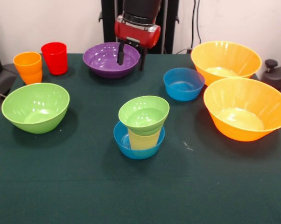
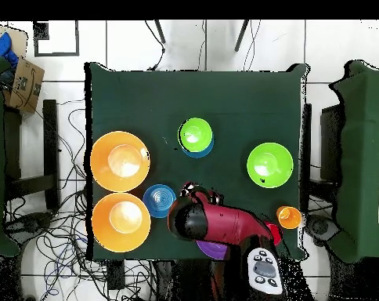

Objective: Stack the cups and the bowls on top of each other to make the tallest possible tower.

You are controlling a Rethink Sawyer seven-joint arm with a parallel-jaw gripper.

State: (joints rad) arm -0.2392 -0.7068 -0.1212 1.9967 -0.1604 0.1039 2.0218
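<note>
The tower (image 1: 141, 127) is 3 high in the middle of the table: blue bowl, yellow cup, green bowl. The gripper (image 1: 130, 56) hangs in front of the purple bowl (image 1: 110, 59), fingers apart and empty. It looks ready to pick that bowl. The tower sits well away from the fingers.

Surface (image 2: 224, 94): covered in dark green cloth.
Floor (image 2: 130, 43): pale tiles, strewn with cables (image 2: 63, 235).
Wall (image 1: 47, 21): plain white.
</note>
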